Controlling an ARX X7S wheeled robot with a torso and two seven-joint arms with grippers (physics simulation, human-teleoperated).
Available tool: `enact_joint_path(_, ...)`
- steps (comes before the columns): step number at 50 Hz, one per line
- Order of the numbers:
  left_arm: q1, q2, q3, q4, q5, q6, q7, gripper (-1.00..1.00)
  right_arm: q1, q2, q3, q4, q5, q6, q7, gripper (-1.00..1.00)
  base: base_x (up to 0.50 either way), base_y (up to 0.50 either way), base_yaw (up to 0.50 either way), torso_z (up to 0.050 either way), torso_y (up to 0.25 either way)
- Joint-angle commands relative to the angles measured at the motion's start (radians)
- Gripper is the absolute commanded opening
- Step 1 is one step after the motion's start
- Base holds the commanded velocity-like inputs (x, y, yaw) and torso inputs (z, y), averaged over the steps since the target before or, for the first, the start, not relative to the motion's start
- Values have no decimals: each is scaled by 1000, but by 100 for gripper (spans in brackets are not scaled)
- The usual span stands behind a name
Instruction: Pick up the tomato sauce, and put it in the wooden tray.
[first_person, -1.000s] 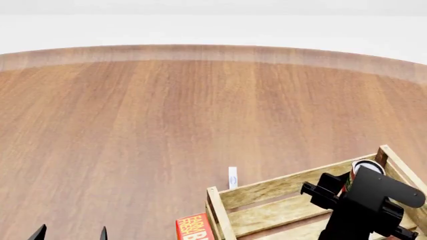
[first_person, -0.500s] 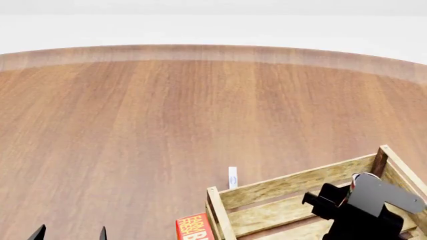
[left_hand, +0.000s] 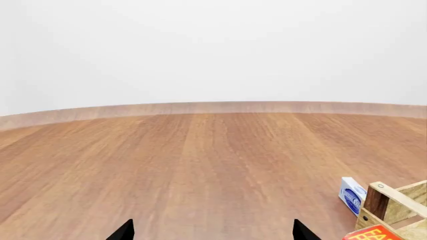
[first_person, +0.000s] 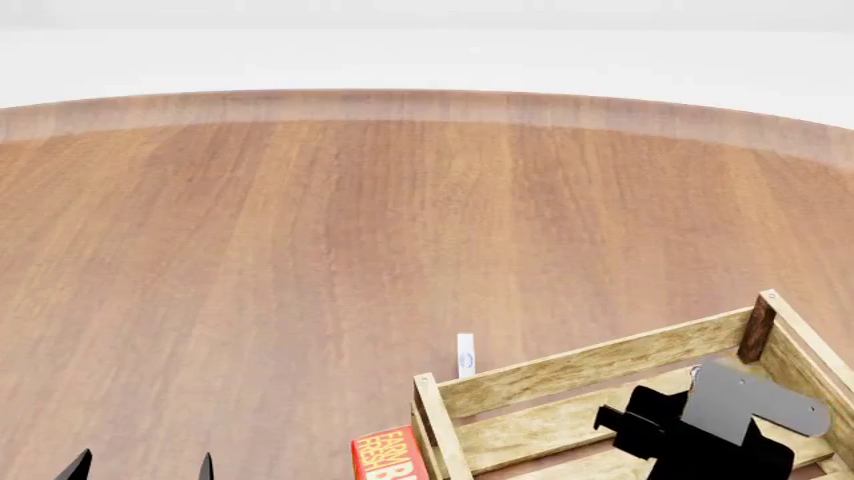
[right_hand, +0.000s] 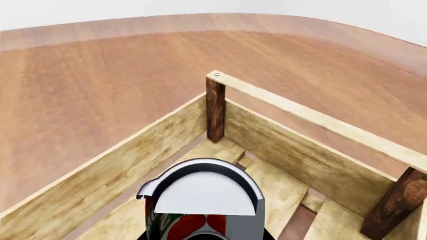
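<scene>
Sauce inside the tray.
My right gripper (first_person: 667, 425) clamps the tomato sauce (right_hand: 203, 200) within the wooden tray (first_person: 587, 368); left gripper (first_person: 140, 467) spread, at 7 o'clock.

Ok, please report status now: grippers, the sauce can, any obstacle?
Right gripper shut on red-green tomato sauce can, low inside light-wood slatted tray. Left gripper open, idle. Nothing blocking.
</scene>
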Motion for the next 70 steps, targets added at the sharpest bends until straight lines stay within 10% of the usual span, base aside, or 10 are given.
enact_joint_path(1, -1, -2, 3, -2, -1, 3, 0, 100, -3, -2, -18, 0, -33, 17, 16, -100, 0, 0, 0, 0, 0)
enact_joint_path(48, -3, -9, 14, 8, -6, -1, -11, 100, 7, 0, 8, 0, -35, 105, -17, -100, 0, 0, 0, 0, 0)
enact_joint_path(49, -3, -9, 13, 6, -7, 0, -11, 100, 7, 0, 7, 0, -36, 104, -16, 100, 0, 0, 0, 0, 0)
enact_joint_path(70, -7, -11, 18, 2, -10, 4, -13, 100, 6, 0, 3, 0, -35, 105, -19, 100, 0, 0, 0, 0, 0)
